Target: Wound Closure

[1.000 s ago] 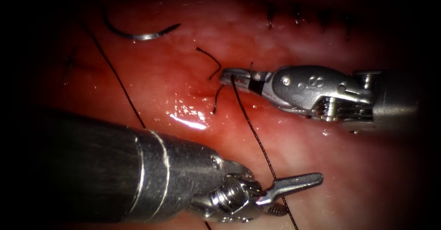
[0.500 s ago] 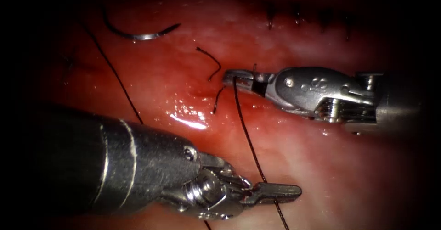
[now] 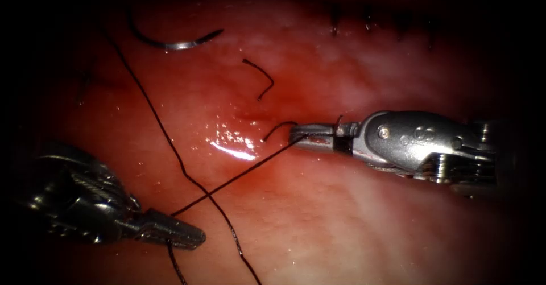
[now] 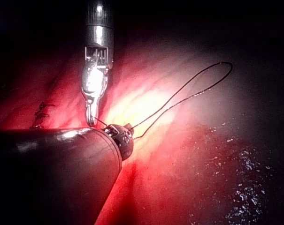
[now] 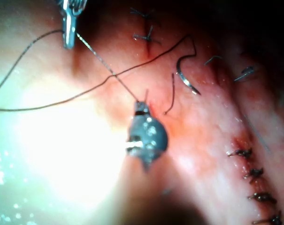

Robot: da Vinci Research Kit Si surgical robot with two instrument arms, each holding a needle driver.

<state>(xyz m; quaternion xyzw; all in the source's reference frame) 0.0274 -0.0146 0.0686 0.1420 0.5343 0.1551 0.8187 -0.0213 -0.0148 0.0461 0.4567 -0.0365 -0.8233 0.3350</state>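
Observation:
My left tool (image 3: 190, 238) is low at the left, its jaws shut on the dark thread (image 3: 239, 174). That thread runs taut up to my right tool (image 3: 300, 137), whose jaws are shut on it near a short thread tail (image 3: 276, 128). The curved needle (image 3: 173, 43) lies free on the tissue (image 3: 352, 222) at the upper left, held by neither tool and not in the tissue. In the right wrist view the right tool (image 5: 142, 110) holds the thread (image 5: 102, 65), which leads to the left tool (image 5: 69, 40); the needle (image 5: 186, 79) lies beyond.
A second long strand (image 3: 165, 131) crosses the taut thread and runs off the lower edge. A loose cut piece of thread (image 3: 261, 77) lies near the middle. Finished stitches (image 3: 369, 20) sit at the upper right. Red fluid glistens (image 3: 233, 148) near the right tool's tip.
The left tool's jaws have shut on the thread and pulled it down and to the left. The right tool has moved a little right and down. The thread between them has drawn taut.

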